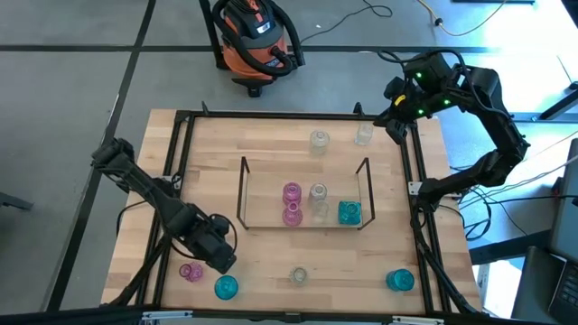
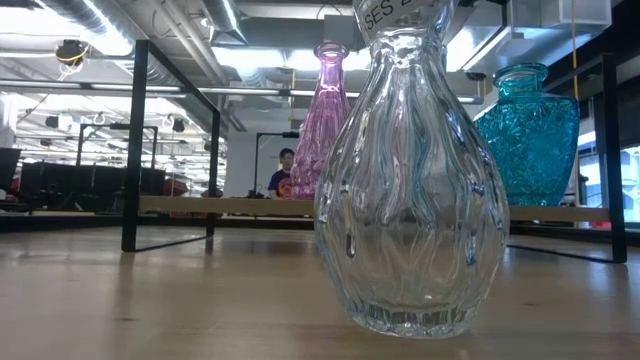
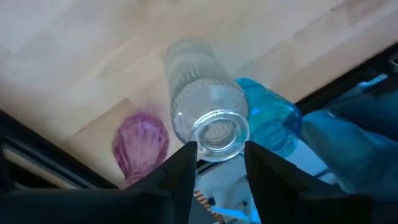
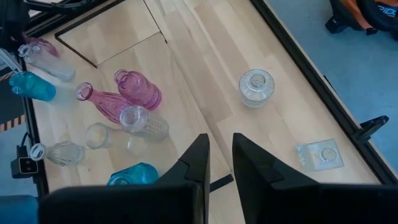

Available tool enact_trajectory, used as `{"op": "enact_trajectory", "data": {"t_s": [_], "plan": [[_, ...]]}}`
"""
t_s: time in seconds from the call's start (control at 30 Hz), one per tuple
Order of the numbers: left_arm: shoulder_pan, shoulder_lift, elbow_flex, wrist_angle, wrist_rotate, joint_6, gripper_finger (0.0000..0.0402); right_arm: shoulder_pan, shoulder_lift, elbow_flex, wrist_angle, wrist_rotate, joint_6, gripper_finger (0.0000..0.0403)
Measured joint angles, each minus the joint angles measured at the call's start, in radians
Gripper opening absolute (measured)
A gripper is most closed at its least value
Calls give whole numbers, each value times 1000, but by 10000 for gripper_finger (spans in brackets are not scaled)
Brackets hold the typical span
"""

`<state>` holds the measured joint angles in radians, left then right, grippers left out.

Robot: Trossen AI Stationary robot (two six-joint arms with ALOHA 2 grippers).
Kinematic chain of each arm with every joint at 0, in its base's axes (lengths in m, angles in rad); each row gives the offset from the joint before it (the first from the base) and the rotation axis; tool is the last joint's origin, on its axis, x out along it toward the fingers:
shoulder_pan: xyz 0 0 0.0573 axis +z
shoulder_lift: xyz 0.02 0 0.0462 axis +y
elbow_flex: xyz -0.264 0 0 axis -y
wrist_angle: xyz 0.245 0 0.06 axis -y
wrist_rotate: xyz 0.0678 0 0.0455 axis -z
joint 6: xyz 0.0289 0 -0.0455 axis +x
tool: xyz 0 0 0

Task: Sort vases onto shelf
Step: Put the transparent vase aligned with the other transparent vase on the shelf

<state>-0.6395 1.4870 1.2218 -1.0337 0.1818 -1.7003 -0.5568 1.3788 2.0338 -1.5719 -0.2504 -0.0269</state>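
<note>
Between the left tool's (image 3: pixel 219 163) part-open jaws stands the mouth of a clear ribbed glass vase (image 3: pixel 205 112), contact unclear; pink vase (image 3: pixel 140 142) and blue vase (image 3: pixel 268 118) flank it, likely awaiting sorting. Wire shelf (image 1: pixel 242 194) lies well ahead; right tool (image 4: pixel 216 158), narrow and empty, waits off the desk (image 1: pixel 271 144) corner.

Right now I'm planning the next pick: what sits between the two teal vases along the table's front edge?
One clear vase stands between the left teal vase and the right teal vase. The rest is bare wood, as the high view shows.
</note>
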Motion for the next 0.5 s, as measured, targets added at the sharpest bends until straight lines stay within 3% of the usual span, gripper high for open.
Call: {"op": "enact_trajectory", "data": {"t_s": [0.2,0.5], "plan": [[3,6,-47,0,7,0,123,0,0,0,0,-13,2,50],[44,1,-87,43,21,46,62,0,0,0,1,-14,14,50]]}}
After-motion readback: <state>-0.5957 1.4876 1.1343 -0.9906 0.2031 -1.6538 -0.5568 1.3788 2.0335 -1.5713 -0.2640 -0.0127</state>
